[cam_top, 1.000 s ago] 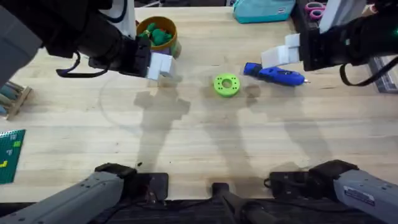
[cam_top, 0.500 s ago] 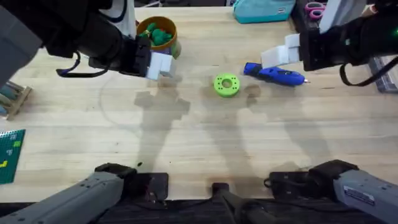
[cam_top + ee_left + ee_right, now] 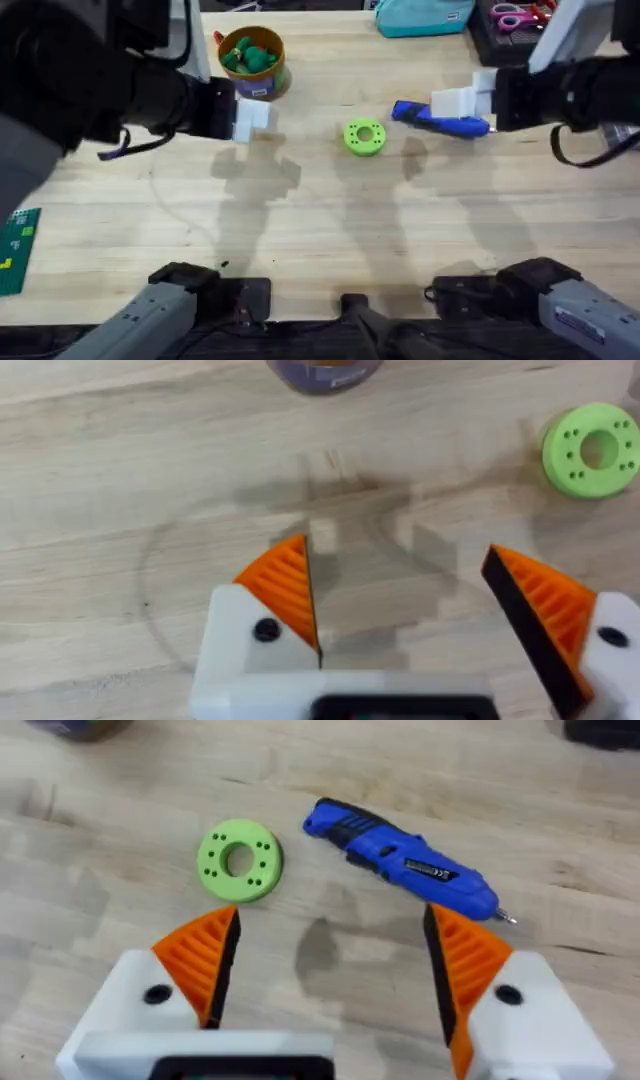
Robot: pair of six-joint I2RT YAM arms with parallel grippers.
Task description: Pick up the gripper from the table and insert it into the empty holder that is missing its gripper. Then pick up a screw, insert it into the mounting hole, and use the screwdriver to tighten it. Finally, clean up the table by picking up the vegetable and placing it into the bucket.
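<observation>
A: Both arms have shifted since a second ago. Left gripper (image 3: 250,118) has drawn slightly toward the bottom of the overhead frame, to a spot just below the bucket's lower edge. Right gripper (image 3: 455,103) has slid right and now sits over the screwdriver's right half.

B: Jaw states?

A: Left gripper (image 3: 400,610): orange pads spread wide, nothing between them, bare table (image 3: 120,560) beneath. Right gripper (image 3: 325,970): likewise spread, empty, above the wood.

B: Task items?

A: Screwdriver (image 3: 400,860) lies flat just beyond the right fingers in the wrist view, silver tip pointing right. In the overhead frame the screwdriver (image 3: 425,117) sits right of centre, upper half, partly covered by the right gripper's white fingers. Bright green ring (image 3: 364,137) lies near centre, just left of the screwdriver, apart from it; also logged as ring (image 3: 240,860) and ring (image 3: 592,450).

B: Bucket and vegetable?

A: Bucket (image 3: 270,82) stands upper left of centre, green toy pieces (image 3: 250,58) inside. Cannot tell which piece is the dark vegetable.

B: Periphery?

A: Teal case (image 3: 425,15) at top edge; green board (image 3: 15,250) at left edge.
</observation>
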